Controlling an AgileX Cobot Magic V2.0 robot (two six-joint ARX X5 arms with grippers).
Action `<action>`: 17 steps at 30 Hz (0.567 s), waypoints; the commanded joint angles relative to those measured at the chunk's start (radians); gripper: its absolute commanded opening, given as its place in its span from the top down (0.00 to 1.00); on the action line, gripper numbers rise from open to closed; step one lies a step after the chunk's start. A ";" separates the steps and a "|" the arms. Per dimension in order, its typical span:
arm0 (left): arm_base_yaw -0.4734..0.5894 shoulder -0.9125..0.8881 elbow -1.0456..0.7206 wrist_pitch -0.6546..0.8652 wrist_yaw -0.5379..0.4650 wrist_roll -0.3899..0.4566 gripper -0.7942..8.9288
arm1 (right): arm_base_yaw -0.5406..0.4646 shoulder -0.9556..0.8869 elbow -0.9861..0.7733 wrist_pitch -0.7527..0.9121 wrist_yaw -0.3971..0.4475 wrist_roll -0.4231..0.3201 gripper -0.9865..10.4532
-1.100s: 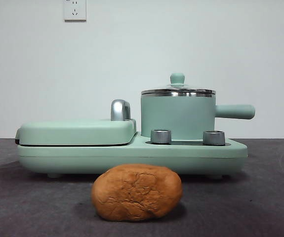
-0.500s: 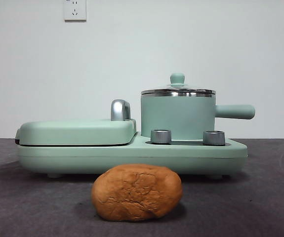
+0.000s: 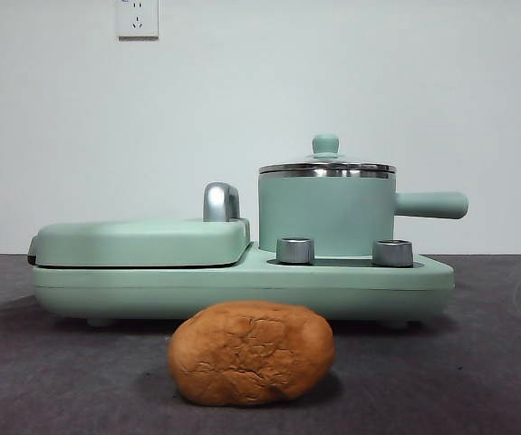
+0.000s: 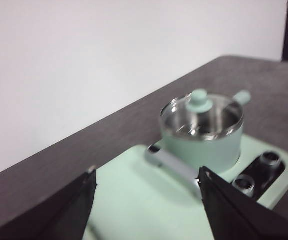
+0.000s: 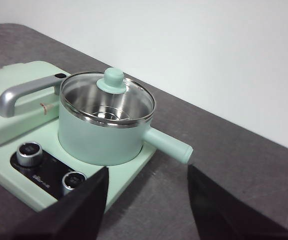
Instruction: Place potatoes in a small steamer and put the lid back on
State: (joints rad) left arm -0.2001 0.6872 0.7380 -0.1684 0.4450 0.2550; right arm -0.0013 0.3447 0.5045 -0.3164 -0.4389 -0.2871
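Note:
An orange-brown potato (image 3: 252, 352) with cracked skin lies on the dark table in front of the appliance. The small mint-green steamer (image 3: 326, 214) (image 4: 204, 142) (image 5: 101, 135) stands on the appliance's right side, handle pointing right. Its glass lid (image 3: 326, 167) (image 4: 202, 117) (image 5: 108, 100) with a mint knob sits on the pot. My left gripper (image 4: 146, 200) is open, held up over the griddle cover, short of the pot. My right gripper (image 5: 146, 197) is open, above the table beside the pot's handle. Neither arm shows in the front view.
The mint-green appliance base (image 3: 242, 281) carries a flat griddle cover (image 3: 142, 240) with a steel handle (image 3: 220, 201) on its left, and two steel dials (image 3: 295, 250) in front of the pot. A white wall stands behind.

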 commanded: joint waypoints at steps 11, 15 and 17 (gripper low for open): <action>-0.232 0.421 0.210 0.222 -0.063 -0.095 0.60 | 0.001 0.006 0.016 0.009 0.002 0.078 0.70; -0.289 0.576 0.326 0.222 -0.102 -0.090 0.60 | 0.001 0.006 0.017 0.008 0.003 0.078 0.70; -0.312 0.649 0.383 0.223 -0.106 -0.091 0.60 | 0.001 0.006 0.017 0.008 0.003 0.078 0.70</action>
State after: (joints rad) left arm -0.5003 1.3060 1.0824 0.0444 0.3412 0.1673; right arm -0.0013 0.3450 0.5045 -0.3168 -0.4385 -0.2264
